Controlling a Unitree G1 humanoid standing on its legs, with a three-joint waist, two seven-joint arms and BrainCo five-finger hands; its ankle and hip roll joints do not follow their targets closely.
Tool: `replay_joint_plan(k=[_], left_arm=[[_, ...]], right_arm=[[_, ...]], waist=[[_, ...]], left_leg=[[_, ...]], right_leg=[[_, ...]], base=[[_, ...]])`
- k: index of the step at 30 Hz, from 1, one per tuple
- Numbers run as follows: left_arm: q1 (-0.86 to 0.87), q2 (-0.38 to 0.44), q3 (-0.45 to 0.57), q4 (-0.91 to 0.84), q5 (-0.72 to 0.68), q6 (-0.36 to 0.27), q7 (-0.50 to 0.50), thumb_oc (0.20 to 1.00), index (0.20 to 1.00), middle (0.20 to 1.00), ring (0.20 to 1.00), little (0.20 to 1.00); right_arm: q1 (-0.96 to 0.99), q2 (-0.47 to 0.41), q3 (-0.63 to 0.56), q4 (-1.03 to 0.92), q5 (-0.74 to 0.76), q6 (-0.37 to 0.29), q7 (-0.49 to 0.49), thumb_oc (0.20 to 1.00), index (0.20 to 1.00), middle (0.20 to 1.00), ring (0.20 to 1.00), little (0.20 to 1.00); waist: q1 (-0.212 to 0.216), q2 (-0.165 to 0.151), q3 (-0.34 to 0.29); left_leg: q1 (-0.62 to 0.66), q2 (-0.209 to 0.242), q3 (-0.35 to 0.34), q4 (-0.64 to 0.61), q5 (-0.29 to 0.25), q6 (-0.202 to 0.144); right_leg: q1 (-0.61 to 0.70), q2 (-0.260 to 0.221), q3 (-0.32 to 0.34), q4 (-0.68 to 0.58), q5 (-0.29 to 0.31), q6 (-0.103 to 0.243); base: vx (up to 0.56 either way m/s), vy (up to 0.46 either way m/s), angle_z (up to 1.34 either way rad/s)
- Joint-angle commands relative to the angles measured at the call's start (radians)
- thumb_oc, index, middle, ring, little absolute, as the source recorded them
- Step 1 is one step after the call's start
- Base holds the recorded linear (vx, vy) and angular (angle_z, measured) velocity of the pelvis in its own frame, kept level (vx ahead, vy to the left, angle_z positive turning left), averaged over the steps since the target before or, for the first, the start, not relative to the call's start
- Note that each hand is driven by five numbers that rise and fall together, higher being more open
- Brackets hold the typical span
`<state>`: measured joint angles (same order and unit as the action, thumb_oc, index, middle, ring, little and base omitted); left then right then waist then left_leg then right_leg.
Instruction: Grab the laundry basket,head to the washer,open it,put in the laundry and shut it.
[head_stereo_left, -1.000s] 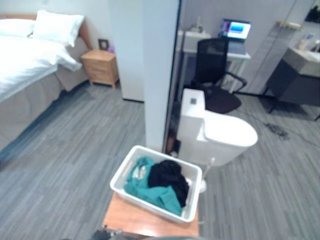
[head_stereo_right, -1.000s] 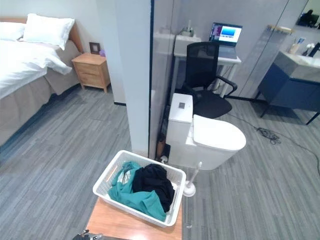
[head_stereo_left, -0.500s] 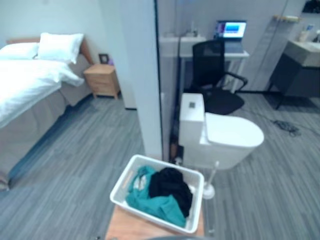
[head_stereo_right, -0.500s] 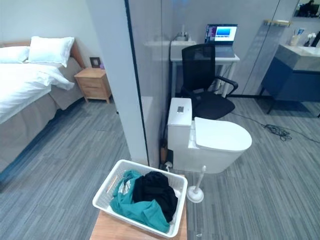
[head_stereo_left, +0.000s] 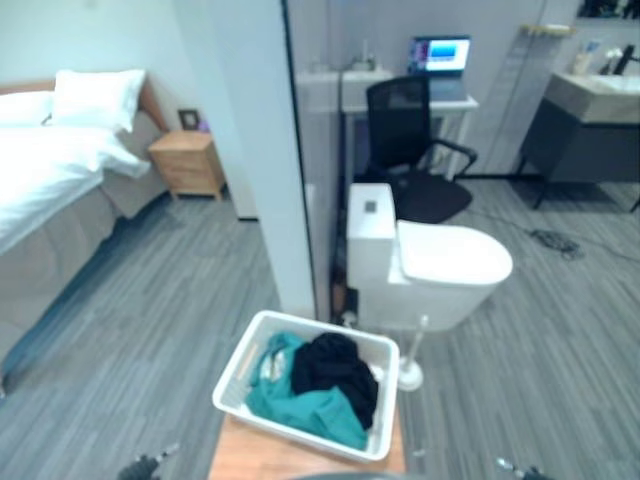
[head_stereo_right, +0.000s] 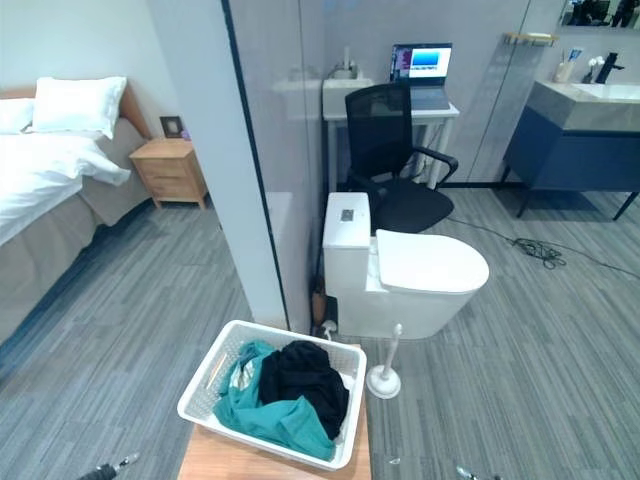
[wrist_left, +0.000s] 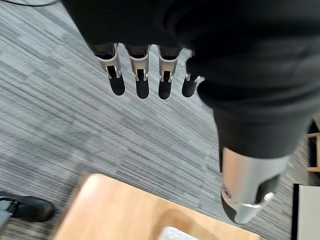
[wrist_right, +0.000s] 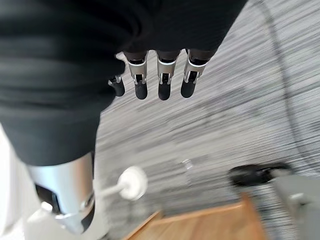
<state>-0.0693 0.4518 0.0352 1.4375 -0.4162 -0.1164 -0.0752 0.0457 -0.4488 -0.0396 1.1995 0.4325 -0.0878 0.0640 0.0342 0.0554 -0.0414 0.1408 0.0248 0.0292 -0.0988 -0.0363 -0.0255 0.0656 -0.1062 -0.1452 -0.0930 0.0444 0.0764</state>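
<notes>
Your head views look down on a white perforated plastic laundry basket (head_stereo_right: 272, 405) standing on a small light-wood worktop (head_stereo_right: 225, 463) at the lower centre. Inside it lie a teal garment (head_stereo_right: 262, 415) and, touching it on the far side, a black garment (head_stereo_right: 302, 375).

Neither of your hands touches the basket. Your left hand (wrist_left: 145, 75) hangs over the grey striped floor (head_stereo_right: 120, 330), its silver dark-tipped fingers (wrist_left: 142, 80) straight and side by side, thumb (wrist_left: 247, 192) apart, holding nothing; the worktop's corner shows just past them. Your right hand (wrist_right: 160, 75) also hangs with fingers (wrist_right: 163, 80) straight and empty, thumb (wrist_right: 67, 200) apart, above the floor near the round base of a white toilet brush (head_stereo_right: 384, 375).

That brush stands on the floor just beside the basket, in front of a white toilet with closed lid (head_stereo_right: 405, 270). A grey partition wall (head_stereo_right: 215, 150) rises behind the basket. To its left stand a bed with white linen (head_stereo_right: 45, 170) and a wooden nightstand (head_stereo_right: 172, 170); beyond the toilet, a black office chair (head_stereo_right: 390, 155), an open laptop (head_stereo_right: 422, 70) and a dark blue vanity cabinet (head_stereo_right: 575, 140).
</notes>
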Motion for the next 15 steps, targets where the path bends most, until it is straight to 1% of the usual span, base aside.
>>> replay_joint_plan(k=[1,2,3,6,7,8,10,11,13,15], left_arm=[[-0.066,0.039,-0.019,-0.046,-0.033,-0.027,-0.002,1.000,1.000,1.000,1.000,1.000],[-0.065,0.039,-0.020,-0.047,-0.033,-0.026,-0.001,1.000,1.000,1.000,1.000,1.000],[-0.061,0.046,-0.043,-0.114,-0.036,-0.031,0.007,1.000,1.000,1.000,1.000,1.000],[-0.050,0.048,-0.080,-0.247,-0.034,-0.040,0.034,1.000,1.000,1.000,1.000,1.000],[-0.031,0.050,-0.105,-0.349,-0.025,-0.037,0.040,1.000,1.000,1.000,1.000,1.000],[-0.030,0.050,-0.105,-0.350,-0.024,-0.036,0.040,1.000,1.000,1.000,1.000,1.000],[-0.006,0.052,-0.124,-0.497,-0.025,-0.035,0.050,1.000,1.000,1.000,1.000,1.000],[-0.005,0.052,-0.124,-0.498,-0.025,-0.034,0.051,1.000,1.000,1.000,1.000,1.000],[0.012,0.049,-0.131,-0.596,-0.023,-0.027,0.064,1.000,1.000,1.000,1.000,1.000],[0.016,0.052,-0.137,-0.633,-0.009,-0.021,0.069,1.000,1.000,1.000,1.000,1.000]], right_arm=[[-0.019,0.043,0.045,-0.167,-0.013,-0.034,-0.019,1.000,1.000,1.000,1.000,1.000],[-0.017,0.044,0.045,-0.170,-0.013,-0.033,-0.020,1.000,1.000,1.000,1.000,1.000],[0.014,0.055,0.069,-0.308,-0.015,-0.028,-0.019,1.000,1.000,1.000,1.000,1.000],[0.055,0.061,0.105,-0.463,-0.012,-0.019,-0.017,1.000,1.000,1.000,1.000,1.000],[0.078,0.063,0.123,-0.532,-0.023,-0.007,-0.010,1.000,1.000,1.000,1.000,1.000],[0.079,0.064,0.123,-0.533,-0.023,-0.007,-0.010,1.000,1.000,1.000,1.000,1.000],[0.099,0.070,0.154,-0.559,-0.027,0.010,0.007,1.000,1.000,1.000,1.000,1.000],[0.099,0.070,0.154,-0.558,-0.027,0.009,0.007,1.000,1.000,1.000,1.000,1.000],[0.107,0.087,0.175,-0.561,-0.014,0.029,0.016,1.000,1.000,1.000,1.000,1.000],[0.122,0.099,0.189,-0.568,-0.006,0.040,0.027,1.000,1.000,1.000,1.000,1.000]], waist=[[-0.019,-0.035,0.006],[-0.019,-0.036,0.005],[-0.021,-0.037,0.009],[-0.023,-0.041,0.020],[-0.021,-0.043,0.028],[-0.022,-0.043,0.027],[-0.016,-0.046,0.044],[-0.017,-0.046,0.043],[-0.013,-0.050,0.062],[-0.011,-0.051,0.069]], left_leg=[[-0.050,0.020,-0.019,0.012,0.024,-0.014],[-0.050,0.020,-0.019,0.012,0.024,-0.014],[-0.057,0.021,-0.019,0.012,0.026,-0.014],[-0.073,0.022,-0.023,0.012,0.032,-0.014],[-0.084,0.022,-0.025,0.012,0.034,-0.014],[-0.084,0.021,-0.025,0.012,0.034,-0.014],[-0.103,0.023,-0.033,0.012,0.040,-0.014],[-0.103,0.023,-0.033,0.012,0.040,-0.014],[-0.125,0.023,-0.042,0.012,0.047,-0.013],[-0.133,0.023,-0.047,0.012,0.049,-0.014]], right_leg=[[0.021,-0.035,0.006,0.006,0.001,0.057],[0.021,-0.035,0.006,0.006,0.000,0.057],[0.016,-0.036,0.006,0.006,0.002,0.058],[0.004,-0.039,0.002,0.006,0.005,0.060],[-0.005,-0.039,0.000,0.006,0.006,0.060],[-0.006,-0.039,0.000,0.006,0.006,0.060],[-0.018,-0.041,-0.009,0.006,0.008,0.060],[-0.018,-0.041,-0.009,0.006,0.008,0.060],[-0.032,-0.041,-0.015,0.006,0.008,0.058],[-0.037,-0.042,-0.021,0.006,0.007,0.058]], base=[[-0.01,0.016,-0.04],[0.00,0.000,0.00],[0.00,0.000,0.00],[0.00,0.000,0.00],[0.00,0.000,0.00],[0.00,0.000,0.00],[0.00,0.000,0.00],[-0.03,0.006,0.03],[-0.04,0.003,0.08],[-0.02,0.000,0.06]])
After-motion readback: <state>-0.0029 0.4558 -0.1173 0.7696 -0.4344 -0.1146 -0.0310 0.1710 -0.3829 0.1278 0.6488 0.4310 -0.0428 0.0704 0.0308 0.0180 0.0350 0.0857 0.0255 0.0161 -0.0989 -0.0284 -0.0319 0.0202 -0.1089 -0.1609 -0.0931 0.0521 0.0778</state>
